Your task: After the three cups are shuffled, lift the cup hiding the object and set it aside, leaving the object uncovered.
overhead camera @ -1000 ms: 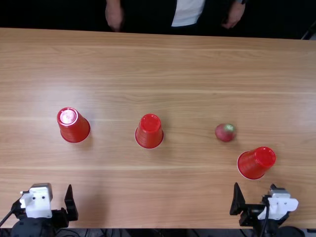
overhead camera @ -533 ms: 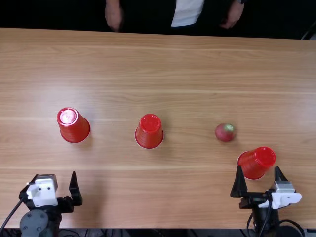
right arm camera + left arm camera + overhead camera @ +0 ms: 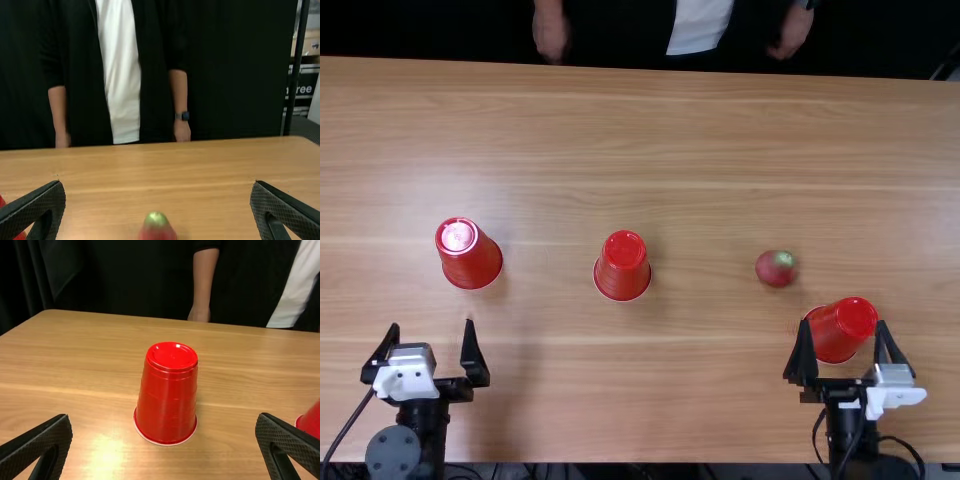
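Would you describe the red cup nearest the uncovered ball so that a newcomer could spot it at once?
On the wooden table, look toward the near right corner, by the right gripper. The red cup stands there upside down, near the small red-and-green ball. Unlike the left cup and the middle cup, it sits closer to the near edge.

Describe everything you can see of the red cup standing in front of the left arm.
The red cup looks like thin, glossy plastic. It is tapered, with faint rings around its wall and a white edge at the rim. It stands upright but upside down, rim flat on the wooden table, with its closed round base on top. It sits left of the table's middle. Nothing but the table touches it: the left hand is open, nearer the table's edge and clear of the cup.
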`<act>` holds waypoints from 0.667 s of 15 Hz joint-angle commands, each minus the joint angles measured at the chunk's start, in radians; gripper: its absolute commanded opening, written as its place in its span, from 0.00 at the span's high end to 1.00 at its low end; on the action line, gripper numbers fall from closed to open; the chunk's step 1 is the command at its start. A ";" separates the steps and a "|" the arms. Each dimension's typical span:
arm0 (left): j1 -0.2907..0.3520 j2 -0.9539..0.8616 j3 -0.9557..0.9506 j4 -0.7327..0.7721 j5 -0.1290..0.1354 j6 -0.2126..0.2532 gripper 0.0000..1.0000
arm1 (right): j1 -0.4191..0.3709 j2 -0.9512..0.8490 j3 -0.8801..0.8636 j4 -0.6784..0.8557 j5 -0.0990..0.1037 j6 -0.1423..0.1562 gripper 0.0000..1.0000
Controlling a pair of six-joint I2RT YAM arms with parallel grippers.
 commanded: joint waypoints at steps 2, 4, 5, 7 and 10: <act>0.000 -0.012 -0.069 0.073 0.009 0.005 0.00 | -0.014 -0.007 -0.032 0.021 -0.001 0.000 0.00; -0.001 -0.012 -0.073 0.084 0.011 0.005 0.00 | -0.014 -0.007 -0.078 0.023 -0.001 -0.006 0.00; -0.003 -0.012 -0.073 0.084 0.012 0.005 0.00 | -0.012 -0.007 -0.092 0.023 0.001 -0.006 0.00; -0.006 -0.012 -0.073 0.084 0.016 0.007 0.00 | -0.012 -0.007 -0.106 0.024 0.004 -0.004 0.00; -0.006 -0.012 -0.073 0.084 0.012 0.003 0.00 | -0.014 -0.007 -0.108 0.024 0.010 0.002 0.00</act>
